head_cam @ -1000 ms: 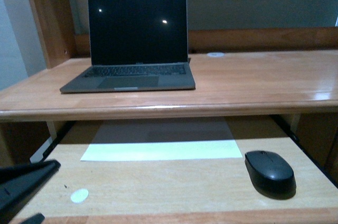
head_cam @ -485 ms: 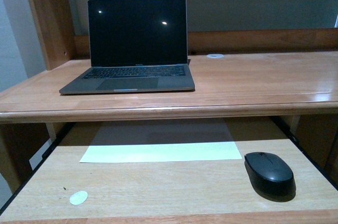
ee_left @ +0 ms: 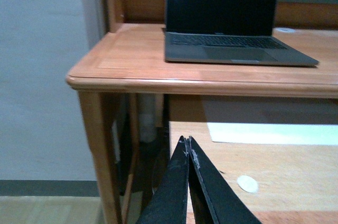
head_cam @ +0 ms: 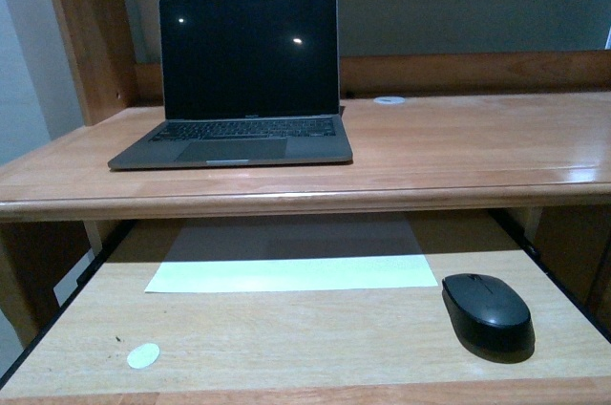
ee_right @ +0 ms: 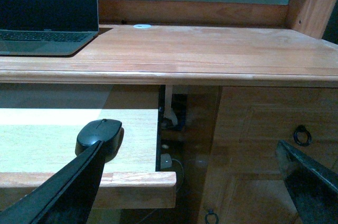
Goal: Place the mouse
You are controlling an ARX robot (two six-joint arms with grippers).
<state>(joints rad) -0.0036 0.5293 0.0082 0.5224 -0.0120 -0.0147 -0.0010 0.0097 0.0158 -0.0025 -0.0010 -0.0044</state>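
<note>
— Position of the small matte black domed mouse [head_cam: 487,311]?

— Flat on the pale wooden pull-out shelf [head_cam: 286,329], close to its right edge. Just right of the white paper sheet [head_cam: 291,273], slightly nearer, not touching it. No gripper on it.

— Left gripper [ee_left: 187,142]?

— Visible in the left wrist view only, low, off the shelf's near left corner. Black jaws pressed together at the tips, nothing between them.

— Right gripper [ee_right: 190,147]?

— Visible in the right wrist view only. Jaws spread wide, empty. One black finger [ee_right: 68,192] overlapping the mouse in that view but nearer the camera; no contact apparent.

— Upper level?

— Open grey laptop [head_cam: 248,56], screen dark, on the left half of the reddish wooden desktop [head_cam: 477,147]. Small white round disc [head_cam: 389,99] at the far edge, just right of the laptop.

— Anything further on the shelf?

— Second white disc [head_cam: 143,355] toward the near left corner, well apart from the mouse.
</note>
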